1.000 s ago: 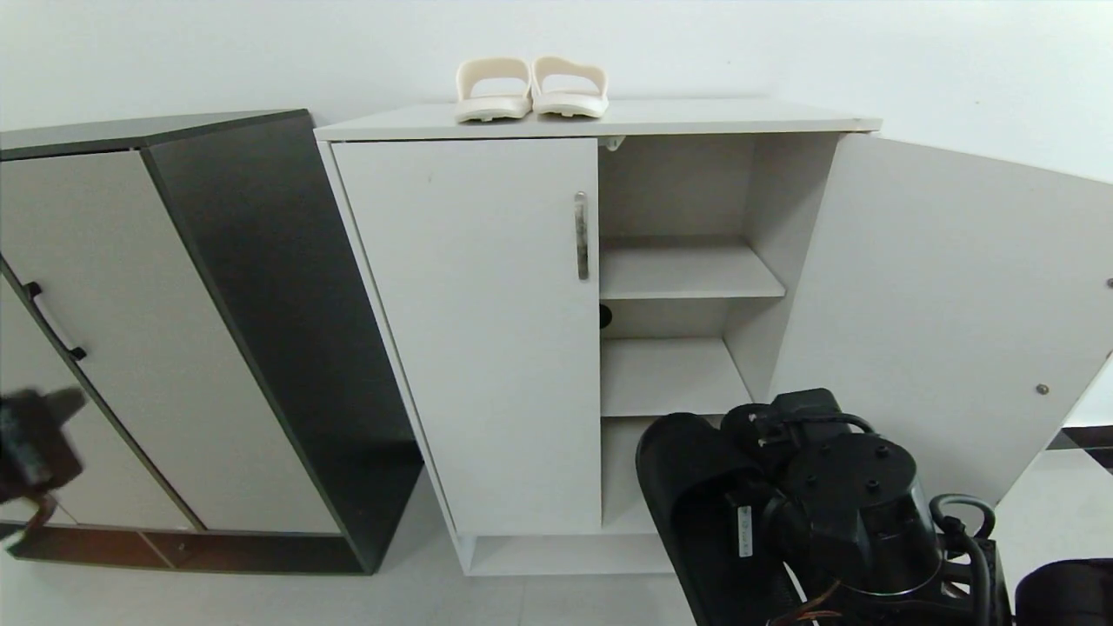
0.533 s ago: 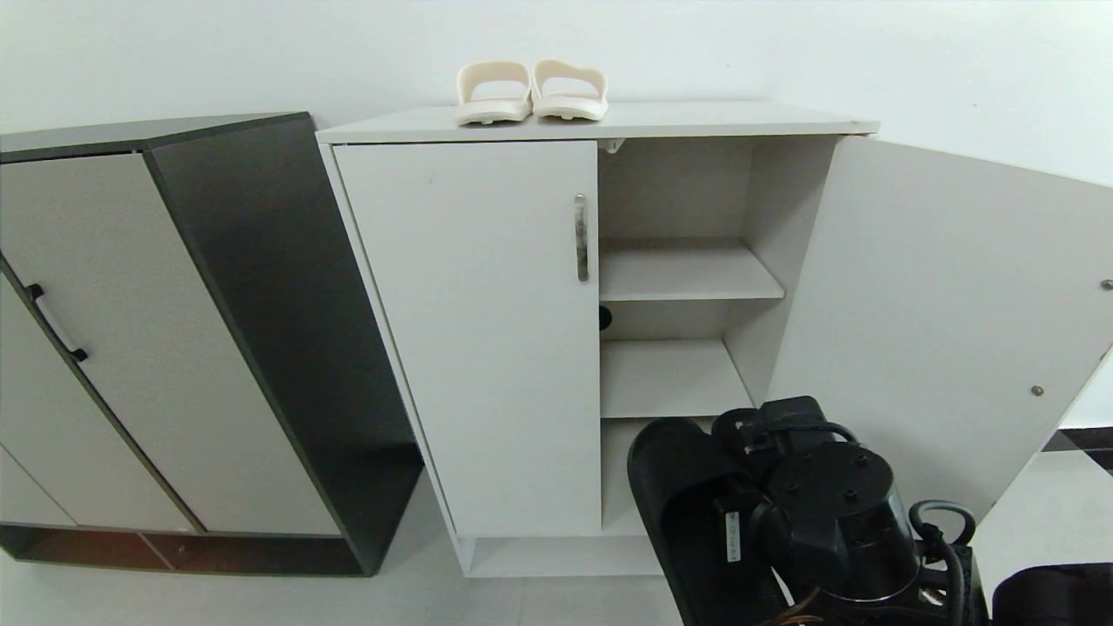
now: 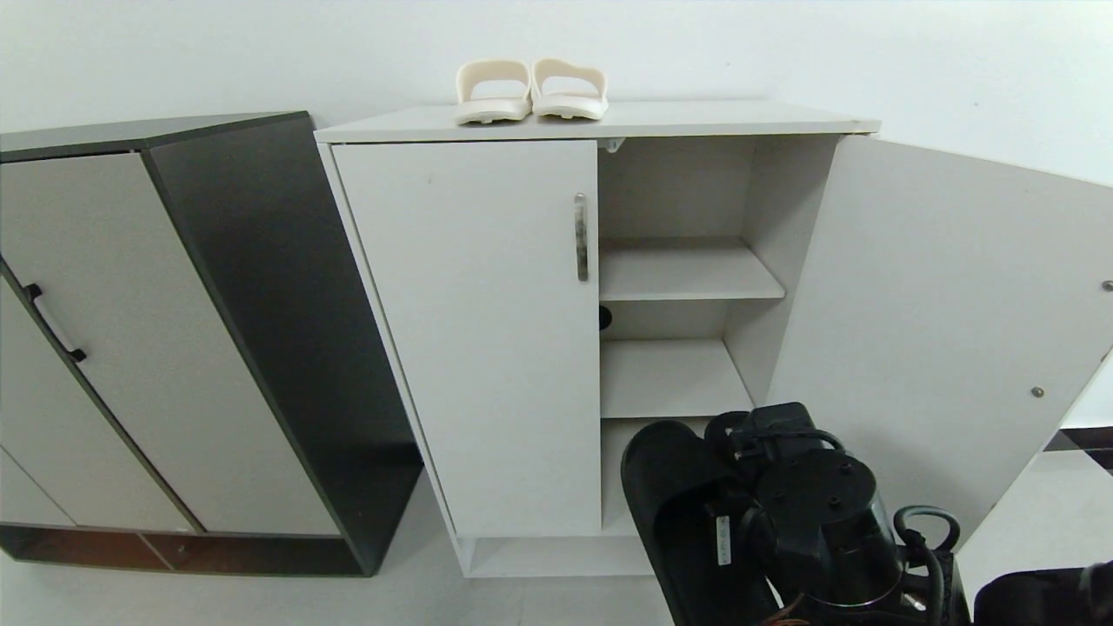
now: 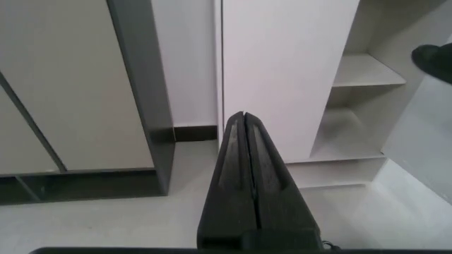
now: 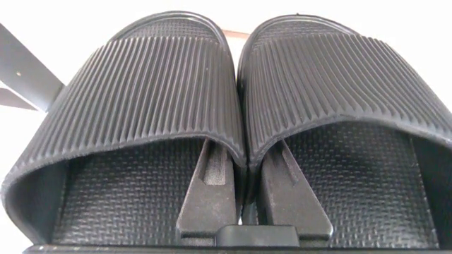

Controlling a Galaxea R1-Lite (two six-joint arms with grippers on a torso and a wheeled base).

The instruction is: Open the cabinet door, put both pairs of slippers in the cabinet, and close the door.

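A pair of black slippers hangs in the air low in front of the white cabinet's open right half, near its lowest compartment. The right gripper has one finger inside each slipper, and the fingers are clamped on the two inner walls pressed side by side. A second pair, cream slippers, sits on the cabinet's top at the back edge, near the middle and touching each other. The cabinet's right door stands swung wide open, baring two shelves. The left door is closed, with a metal handle. A dark cabinet stands just beside it. The left gripper is above the floor, its fingers pressed together.
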